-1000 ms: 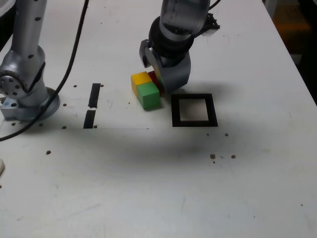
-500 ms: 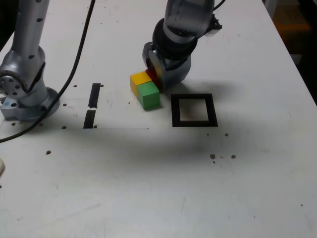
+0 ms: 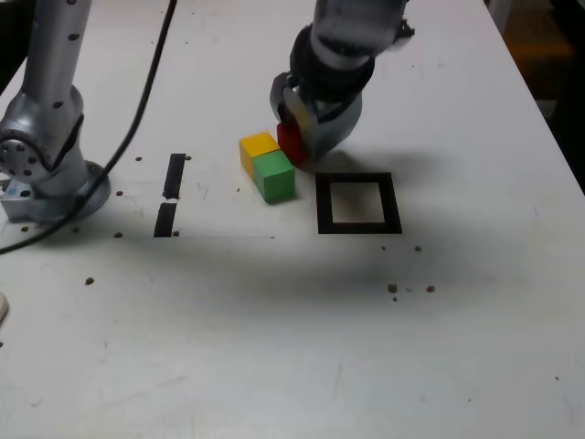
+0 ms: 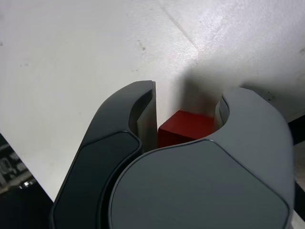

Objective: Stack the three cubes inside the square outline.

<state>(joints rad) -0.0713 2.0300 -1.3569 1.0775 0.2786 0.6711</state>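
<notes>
The grey hand (image 3: 297,137) pinches the small red cube (image 3: 290,143); the black tape square outline (image 3: 358,203) lies just right of the exterior view's centre (near, on the white desk (image 3: 274,329)).

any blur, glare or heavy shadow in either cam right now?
Exterior view: sharp; a broad soft shadow crosses the table below the square outline, no glare on the yellow cube or green cube. Wrist view: the gripper fills the frame, slightly soft; dark shadow behind the red cube; bright table, mild washout.
</notes>
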